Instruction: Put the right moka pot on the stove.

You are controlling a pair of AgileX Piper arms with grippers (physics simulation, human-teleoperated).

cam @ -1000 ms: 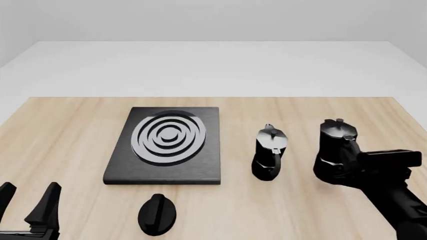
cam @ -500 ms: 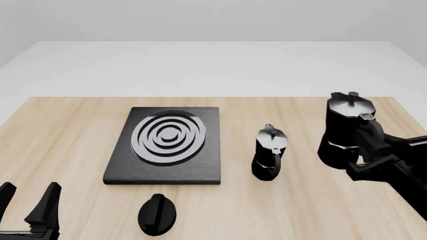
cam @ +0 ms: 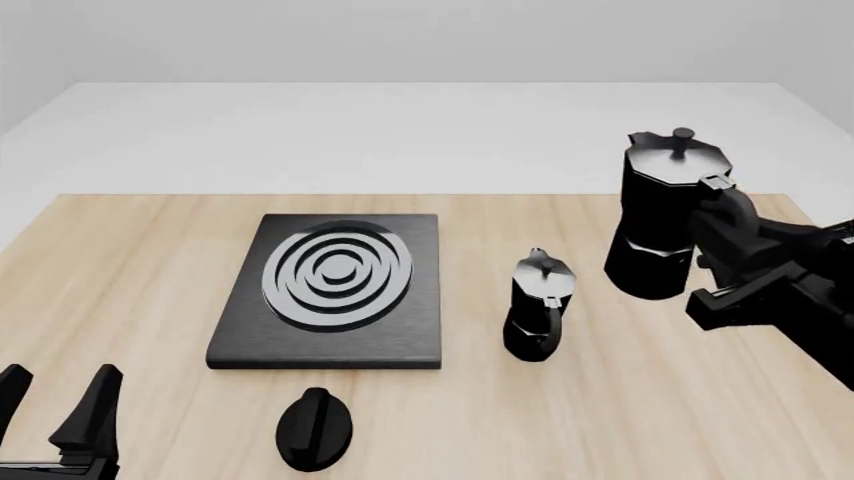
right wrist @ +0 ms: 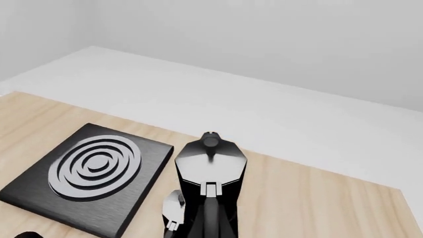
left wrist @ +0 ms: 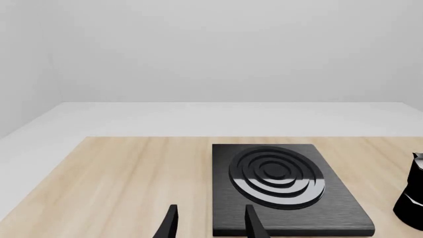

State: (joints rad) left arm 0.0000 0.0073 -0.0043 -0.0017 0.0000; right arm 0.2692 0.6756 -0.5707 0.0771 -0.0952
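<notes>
**Inspector A:** Start nearest to you. Your left gripper (cam: 54,415) sits low at the near left edge of the table (cam: 134,290), its fingers spread apart with nothing between them. Just to its right lies a round black knob (cam: 315,428), resting on the wood in front of the stove.

**Inspector B:** And your other arm?

**Inspector A:** Your right gripper (cam: 727,250) comes in from the right and is closed on the handle of the right moka pot (cam: 667,215). The pot is upright and off the table, carried above its far right part. In the right wrist view the handle runs straight down into the fingers, with the silver lid and knob of the right moka pot (right wrist: 210,163) facing the camera.

**Inspector B:** What stands between it and the stove?

**Inspector A:** The other moka pot (cam: 539,305), upright on the table, lower and to the left of the one you hold, apart from it. Further left is the stove (cam: 340,290), flat on the wood, burner rings bare. The left wrist view shows the stove (left wrist: 284,191) just beyond your open fingertips (left wrist: 170,223).
</notes>
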